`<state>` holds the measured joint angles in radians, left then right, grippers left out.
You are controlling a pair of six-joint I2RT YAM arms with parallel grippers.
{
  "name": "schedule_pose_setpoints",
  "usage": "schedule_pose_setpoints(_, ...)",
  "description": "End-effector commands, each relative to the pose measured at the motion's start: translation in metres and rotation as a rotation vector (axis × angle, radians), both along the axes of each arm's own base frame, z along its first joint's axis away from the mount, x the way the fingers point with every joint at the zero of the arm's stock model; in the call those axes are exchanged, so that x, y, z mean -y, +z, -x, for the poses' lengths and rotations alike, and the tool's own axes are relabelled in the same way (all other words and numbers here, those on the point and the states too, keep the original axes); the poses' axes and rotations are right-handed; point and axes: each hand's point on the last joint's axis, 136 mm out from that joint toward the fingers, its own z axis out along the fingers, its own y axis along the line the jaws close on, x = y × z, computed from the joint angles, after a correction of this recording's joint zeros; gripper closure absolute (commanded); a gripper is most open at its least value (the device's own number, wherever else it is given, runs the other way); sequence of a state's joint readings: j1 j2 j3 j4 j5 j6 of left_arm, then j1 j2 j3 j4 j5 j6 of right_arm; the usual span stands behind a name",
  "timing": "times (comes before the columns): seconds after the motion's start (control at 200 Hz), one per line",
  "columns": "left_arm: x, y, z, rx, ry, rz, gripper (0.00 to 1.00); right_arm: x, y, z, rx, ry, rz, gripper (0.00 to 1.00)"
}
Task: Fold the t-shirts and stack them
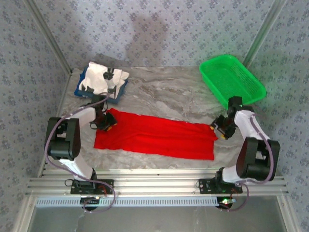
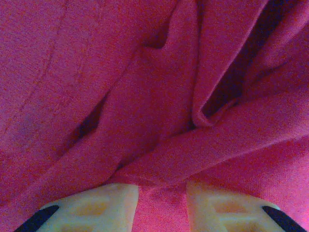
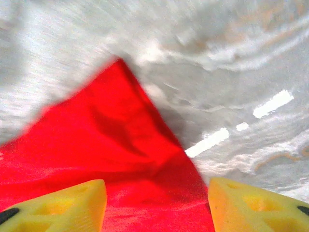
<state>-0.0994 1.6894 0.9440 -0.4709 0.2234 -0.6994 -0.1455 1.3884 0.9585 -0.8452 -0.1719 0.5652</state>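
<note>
Left gripper (image 2: pixel 161 195) - fingers parted over fold of red t-shirt (image 1: pixel 154 137), cloth bunched just ahead. Right gripper (image 3: pixel 157 205) - fingers apart, shirt corner flat between them, bare table (image 3: pixel 231 72) beyond. White t-shirt (image 1: pixel 104 77) beyond left gripper, on blue tray (image 1: pixel 79 91). For a clean fold: grip corner squarely, lift both ends level, cloth taut.

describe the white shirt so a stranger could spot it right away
On the marble table, a blue tray sits at the far left corner. The white shirt lies crumpled in it, with small black marks, unlike the red shirt spread flat.
</note>
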Motion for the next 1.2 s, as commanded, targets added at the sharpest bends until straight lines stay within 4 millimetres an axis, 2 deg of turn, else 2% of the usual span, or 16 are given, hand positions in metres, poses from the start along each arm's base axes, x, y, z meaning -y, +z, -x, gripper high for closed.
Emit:
schedule_pose_setpoints(0.0,-0.005,-0.01,0.006,-0.043,-0.009,-0.042,0.65,-0.027,0.042,-0.032,0.182,0.095,-0.035,0.32)
schedule_pose_setpoints(0.06,-0.003,0.004,0.002,-0.005,0.001,-0.027,0.62,-0.051,0.047,-0.045,0.221,0.17,-0.084,0.31)
schedule_pose_setpoints(0.14,-0.001,0.032,-0.005,0.061,0.013,-0.01,0.54,-0.078,0.043,-0.052,0.224,0.27,-0.103,0.26)
schedule_pose_setpoints(0.25,-0.011,0.066,-0.004,0.105,0.033,-0.053,0.44,-0.107,0.036,-0.06,0.248,0.339,-0.142,0.17)
schedule_pose_setpoints(0.315,-0.015,0.074,-0.001,0.096,0.036,-0.069,0.42,-0.12,0.029,-0.062,0.245,0.376,-0.171,0.13)
schedule_pose_setpoints(0.42,-0.027,0.074,0.015,0.032,0.074,-0.12,0.39,-0.137,0.022,-0.072,0.255,0.444,-0.201,0.12)
schedule_pose_setpoints(0.56,-0.035,0.075,0.022,0.028,0.126,-0.148,0.37,-0.141,0.002,-0.074,0.184,0.479,-0.189,0.11)
schedule_pose_setpoints(0.735,-0.024,0.067,0.022,0.037,0.11,-0.121,0.37,-0.142,-0.016,-0.077,0.139,0.48,-0.193,0.11)
schedule_pose_setpoints(0.874,-0.011,0.059,0.024,0.029,0.07,-0.094,0.38,-0.144,-0.027,-0.071,0.103,0.492,-0.198,0.11)
schedule_pose_setpoints(0.999,-0.006,0.05,0.035,-0.015,0.047,-0.088,0.4,-0.147,-0.03,-0.068,0.099,0.501,-0.207,0.11)
schedule_pose_setpoints(1.119,-0.001,0.057,0.052,-0.039,-0.014,-0.098,0.4,-0.148,-0.03,-0.066,0.094,0.509,-0.211,0.11)
schedule_pose_setpoints(1.194,0.009,0.061,0.066,-0.066,-0.086,-0.083,0.4,-0.149,-0.029,-0.065,0.097,0.511,-0.214,0.11)
